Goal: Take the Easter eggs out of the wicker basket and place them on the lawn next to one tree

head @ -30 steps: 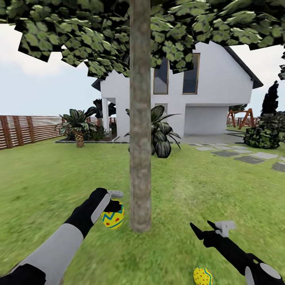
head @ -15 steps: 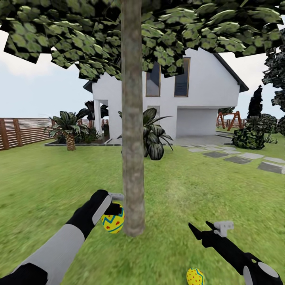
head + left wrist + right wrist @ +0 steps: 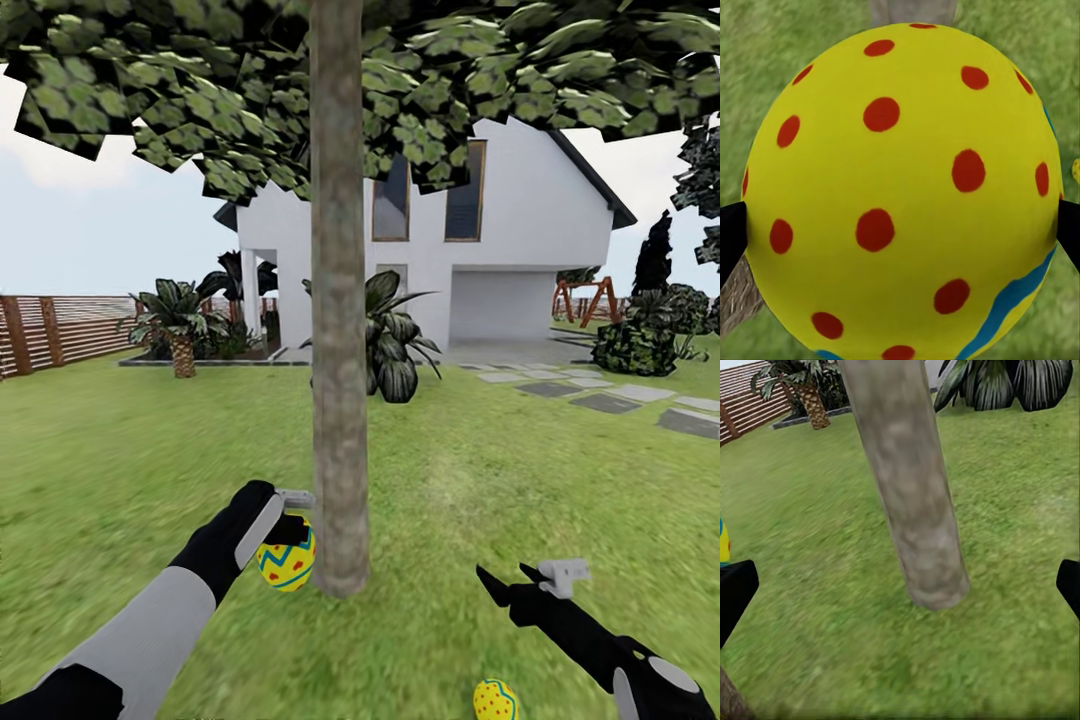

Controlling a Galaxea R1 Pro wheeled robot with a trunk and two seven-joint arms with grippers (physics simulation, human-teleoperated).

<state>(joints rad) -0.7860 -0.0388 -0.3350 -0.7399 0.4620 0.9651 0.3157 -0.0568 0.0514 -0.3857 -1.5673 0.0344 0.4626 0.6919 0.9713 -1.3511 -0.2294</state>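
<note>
Holding a yellow, red-dotted Easter egg [image 3: 286,561] clamped beside the grey-brown tree trunk [image 3: 339,400], the left gripper [image 3: 291,527] needed lowering to the lawn [image 3: 120,450]; the right gripper [image 3: 510,582] was open, empty.

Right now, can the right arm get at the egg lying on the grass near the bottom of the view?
Probably yes: the right gripper is open and empty, and bare lawn lies between it and the egg.

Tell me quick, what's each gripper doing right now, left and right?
Left gripper: shut on an Easter egg, right by the tree trunk.
Right gripper: open, holding nothing, above the lawn.
</note>
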